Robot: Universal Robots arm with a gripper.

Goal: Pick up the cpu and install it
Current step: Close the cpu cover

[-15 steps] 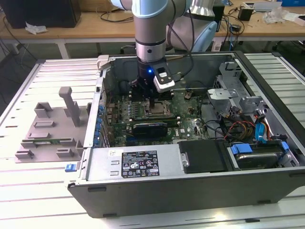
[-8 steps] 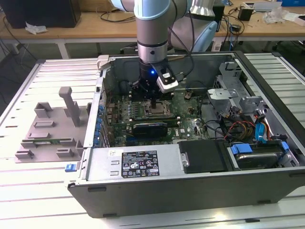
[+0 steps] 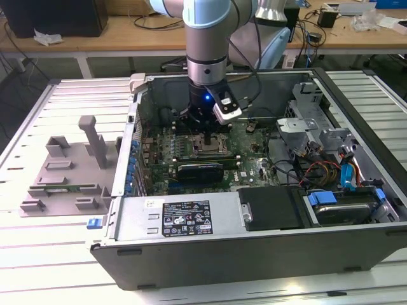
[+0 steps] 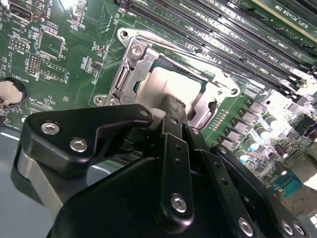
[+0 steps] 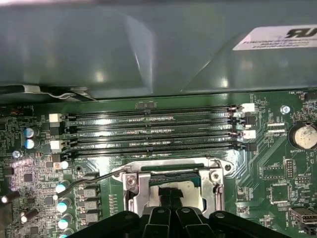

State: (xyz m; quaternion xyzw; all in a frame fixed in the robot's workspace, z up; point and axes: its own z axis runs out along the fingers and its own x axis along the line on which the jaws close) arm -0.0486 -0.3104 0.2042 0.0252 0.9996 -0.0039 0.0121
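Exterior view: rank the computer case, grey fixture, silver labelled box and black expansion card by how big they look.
Largest to smallest:
1. computer case
2. grey fixture
3. silver labelled box, somewhat smaller than the fixture
4. black expansion card

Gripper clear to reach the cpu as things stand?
Probably yes: the gripper sits right at the cpu in the socket, and nothing visible lies between them.

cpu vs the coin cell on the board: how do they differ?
The cpu is square, the coin cell round. The cpu lies within the socket frame, the coin cell out on the motherboard apart from that frame. Both are flat and silvery.
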